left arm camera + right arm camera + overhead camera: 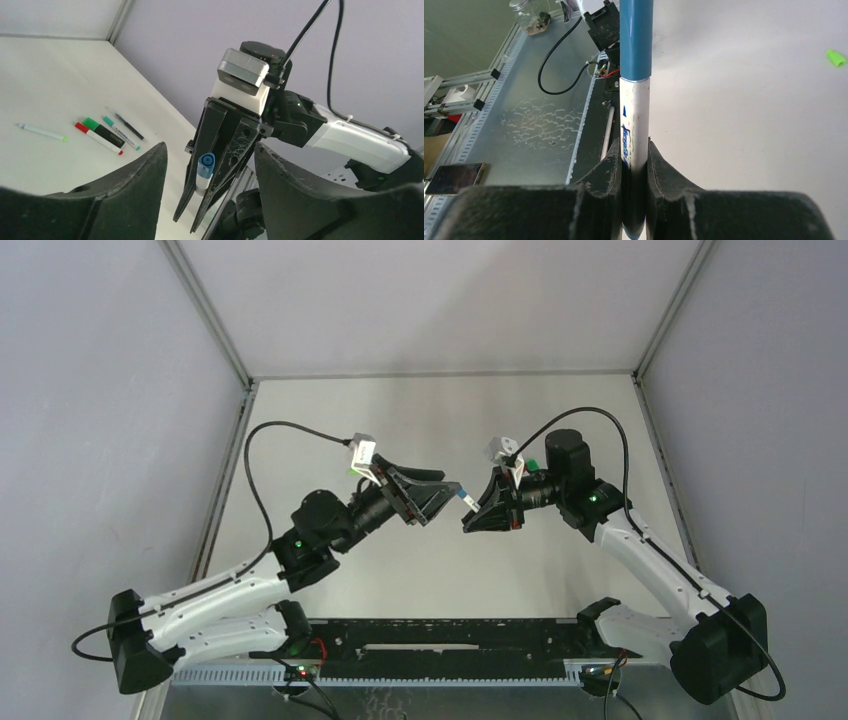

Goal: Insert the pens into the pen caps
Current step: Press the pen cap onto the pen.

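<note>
Top external view: on the left, a white-and-black arm reaches over a pale, matte table (440, 420). The left gripper (438, 502), with black plastic fingers, is released: its jaws are spread wide and hold nothing. Across a small gap to its right, the right gripper (476, 508) is clenched on a blue-capped pen (467, 500). The pen is held above the middle of the table with its capped end pointing at the left gripper.

Left wrist view: at far left, five pens lie on the smooth white tabletop. A slim white pen (42, 132) with a green tip lies a little apart. Right of it, roughly parallel and close together, are a red-ended pen (98, 138), a thicker black marker (107, 134) with a green end, a teal-ended pen (122, 134) and a thin dark pen (129, 127). The left gripper's broad, curved, matte black fingers (135, 185) frame the lower picture, far apart. Beyond the gap, the right gripper's scratched black fingers pinch the pen, its round blue cap facing the camera.

Right wrist view: at left is a perforated grey metal bench (534, 125) with a looped black cable (559, 65) and a glass jar (529, 15). At centre, two grainy black fingers press both sides of the pen's glossy white barrel, and the blue sleeve covers its upper part. At far right, a small tapered bright green cap (835, 58) lies alone on the table.
</note>
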{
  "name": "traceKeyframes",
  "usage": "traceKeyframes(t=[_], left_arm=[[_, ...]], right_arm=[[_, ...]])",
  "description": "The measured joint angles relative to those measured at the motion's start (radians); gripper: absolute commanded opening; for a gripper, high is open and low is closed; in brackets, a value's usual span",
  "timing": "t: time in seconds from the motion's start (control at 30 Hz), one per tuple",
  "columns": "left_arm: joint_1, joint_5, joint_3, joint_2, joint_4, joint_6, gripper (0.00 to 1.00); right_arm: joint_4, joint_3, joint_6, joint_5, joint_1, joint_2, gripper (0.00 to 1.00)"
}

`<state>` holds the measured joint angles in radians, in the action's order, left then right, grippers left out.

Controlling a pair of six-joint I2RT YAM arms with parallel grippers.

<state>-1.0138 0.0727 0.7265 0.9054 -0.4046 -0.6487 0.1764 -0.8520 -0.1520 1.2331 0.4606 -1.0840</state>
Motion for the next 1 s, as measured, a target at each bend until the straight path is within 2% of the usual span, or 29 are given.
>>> traceKeyframes(t=[0.2,0.37,0.5,0.77,1.0], left_arm=[[0.0,-0.018,0.043,0.07,0.037,-0.008,0.5],[0.0,-0.029,0.069,0.105,0.054,-0.007,0.2],[0.0,-0.036,0.078,0.115,0.065,-0.007,0.01],[-0.005,-0.023,0.081,0.125,0.081,-0.027,0.0],[-0.138,0.276,0.082,0.164,0.154,-0.038,0.0]], right_arm=[[0.006,0.0,-0.002,-0.002,0.0,0.0,0.0],[0.006,0.0,-0.002,-0.003,0.0,0.0,0.0],[0.01,0.0,0.0,-0.008,0.0,0.0,0.0],[0.037,-0.004,0.005,-0.063,0.0,0.003,0.0],[0.171,-0.006,-0.021,-0.184,0.011,0.025,0.0]])
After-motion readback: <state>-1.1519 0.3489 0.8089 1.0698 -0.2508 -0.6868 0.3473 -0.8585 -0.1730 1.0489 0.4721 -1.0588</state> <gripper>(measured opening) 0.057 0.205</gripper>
